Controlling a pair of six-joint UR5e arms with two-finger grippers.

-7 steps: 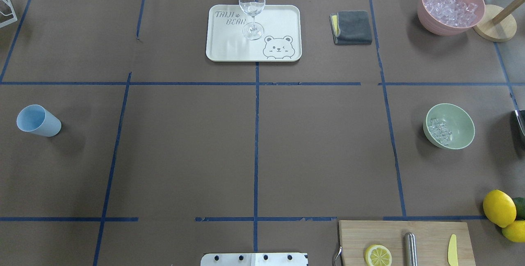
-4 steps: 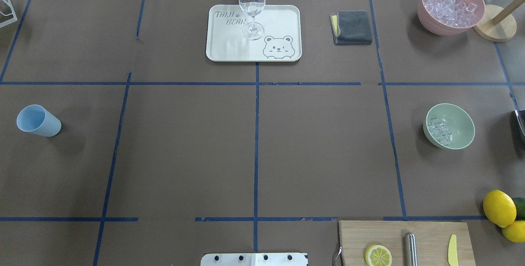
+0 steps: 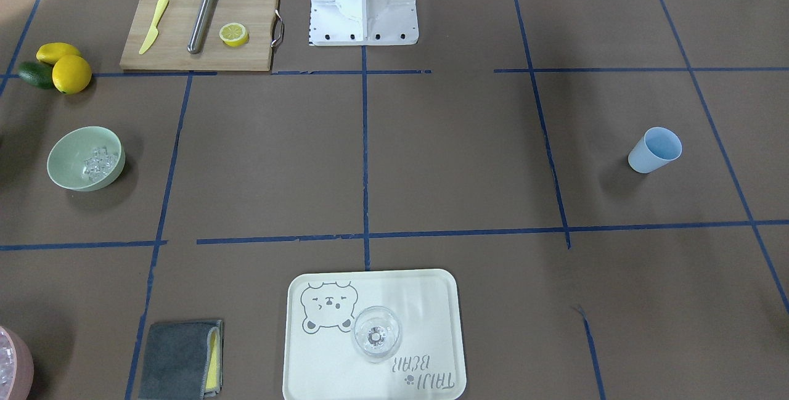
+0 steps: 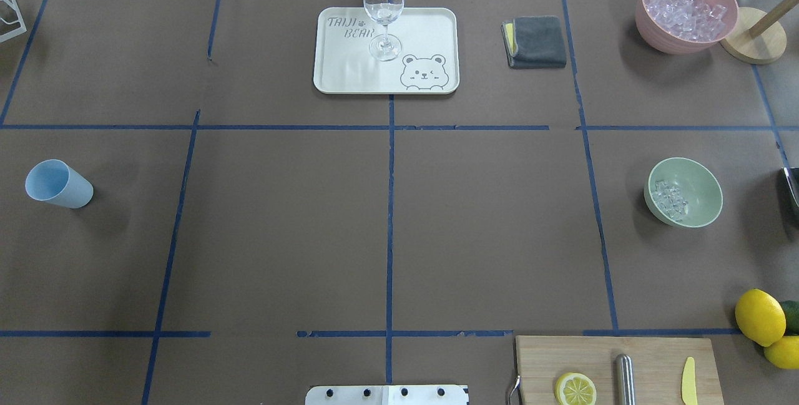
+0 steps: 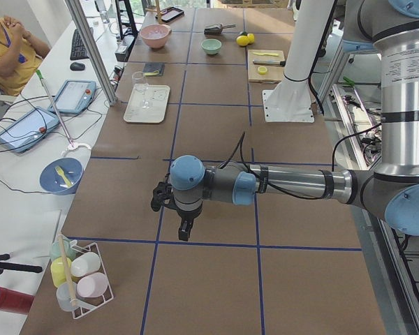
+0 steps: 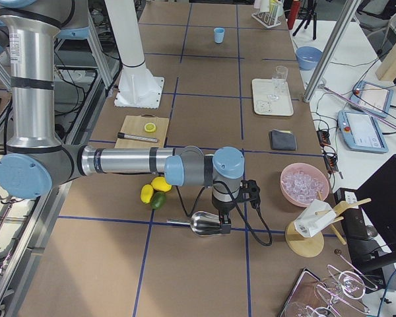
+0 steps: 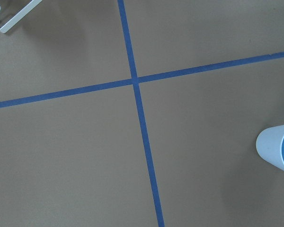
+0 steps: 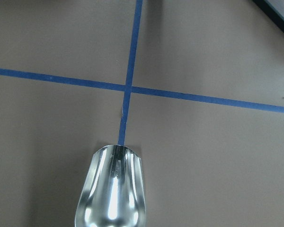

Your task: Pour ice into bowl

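Observation:
The pale mint-green bowl (image 4: 699, 183) stands on the table's right side with a small heap of clear ice cubes (image 4: 669, 199) inside; it also shows in the front-facing view (image 3: 65, 166). The blue cup (image 4: 59, 184) stands empty at the far left, and its rim shows in the left wrist view (image 7: 280, 149). My left gripper (image 5: 185, 229) hangs over bare table near the cup's end; I cannot tell if it is open. My right gripper (image 6: 224, 223) is beyond the bowl at the table's right end. An empty metal scoop (image 8: 111, 189) juts out below its camera; the fingers are hidden.
A pink bowl (image 4: 649, 21) full of ice and a wooden stand (image 4: 752, 43) are at the far right back. A tray (image 4: 431, 24) with a wine glass (image 4: 383, 12), a grey cloth (image 4: 537, 42), a cutting board (image 4: 599, 355) and lemons (image 4: 758, 316) ring the middle.

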